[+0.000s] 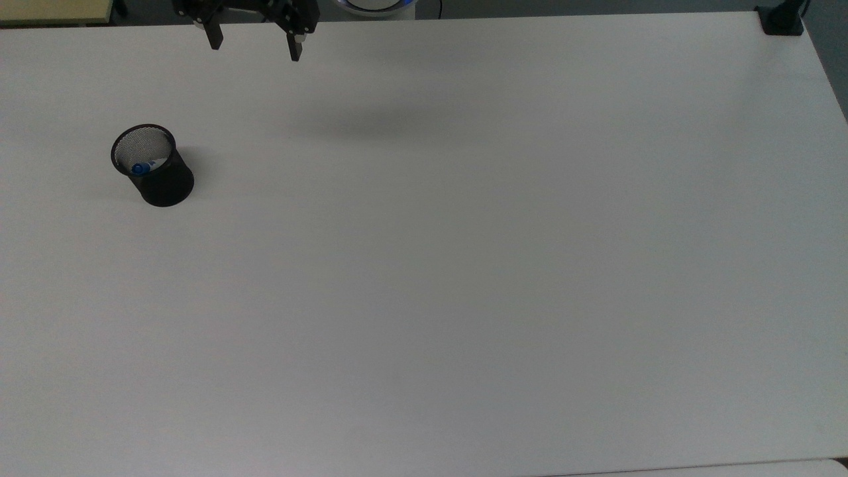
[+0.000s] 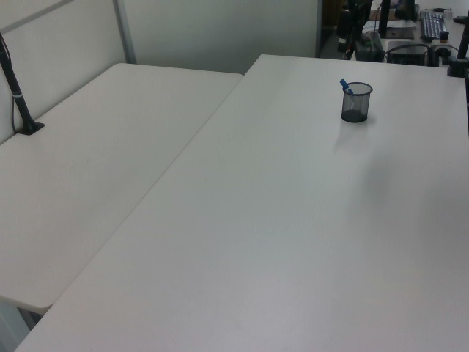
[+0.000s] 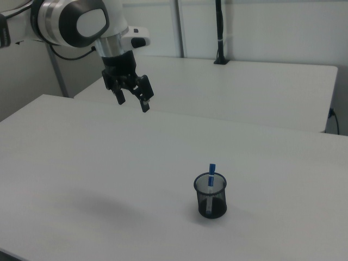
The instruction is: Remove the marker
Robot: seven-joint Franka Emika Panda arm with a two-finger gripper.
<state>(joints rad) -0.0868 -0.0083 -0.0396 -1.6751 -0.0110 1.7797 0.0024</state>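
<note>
While marker (image 3: 211,169) stands cupped, end effector (image 3: 132,100) well apart, high

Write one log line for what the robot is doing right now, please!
gripper: open, high above table, holding nothing | marker: upright in cup, blue tip above rim | contact: none | marker removed: not yet
</note>
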